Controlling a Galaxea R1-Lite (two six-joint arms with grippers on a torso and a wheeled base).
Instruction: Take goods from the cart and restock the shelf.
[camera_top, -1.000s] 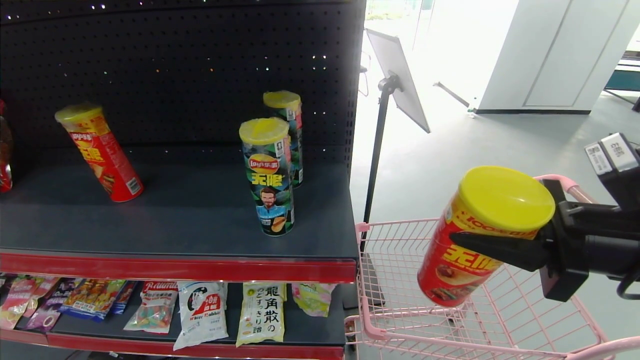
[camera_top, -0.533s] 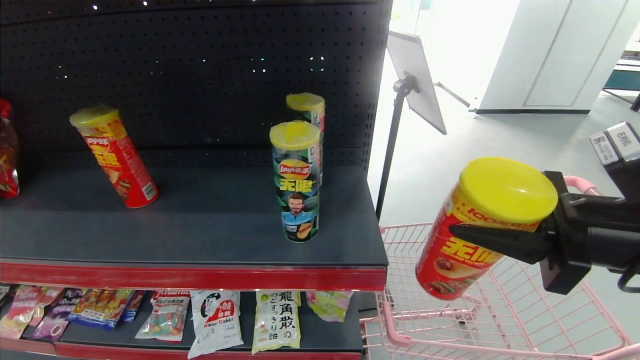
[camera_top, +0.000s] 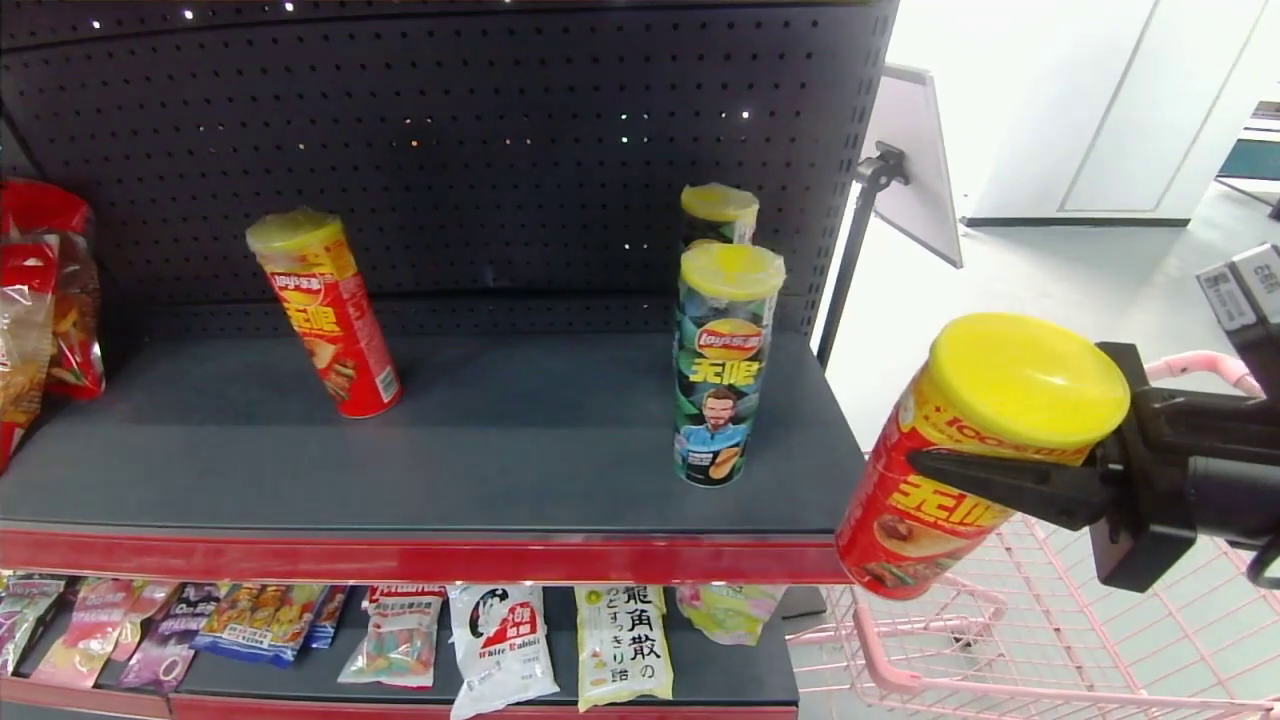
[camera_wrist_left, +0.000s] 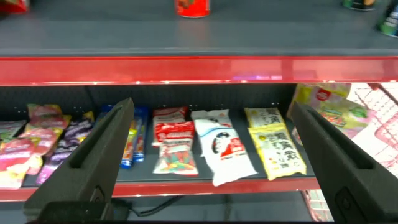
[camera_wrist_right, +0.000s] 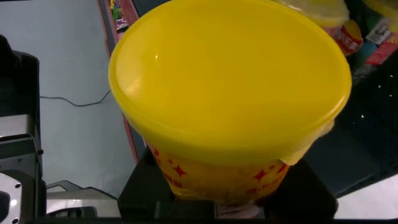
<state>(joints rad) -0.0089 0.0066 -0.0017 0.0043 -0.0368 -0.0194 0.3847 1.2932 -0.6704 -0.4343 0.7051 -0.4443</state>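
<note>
Right gripper (camera_top: 985, 455) is pinching a tilted red chip can (camera_top: 925, 525) with a yellow lid above the pink cart (camera_top: 905, 680), just beside the right front corner of the shelf (camera_top: 500, 470). Left gripper (camera_wrist_left: 211, 112) is hanging with its jaws spread before snack bags (camera_wrist_left: 217, 146) on the lower tier. Farther back, 2 green cans (camera_top: 722, 380) and 1 shelved red can (camera_top: 325, 315) are standing well apart.

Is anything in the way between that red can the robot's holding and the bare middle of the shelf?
Partly. The red can in the right hand hangs beyond the shelf's right end, and two green cans stand near that end. Going straight sideways would likely meet them; the shelf's front edge looks open.
</note>
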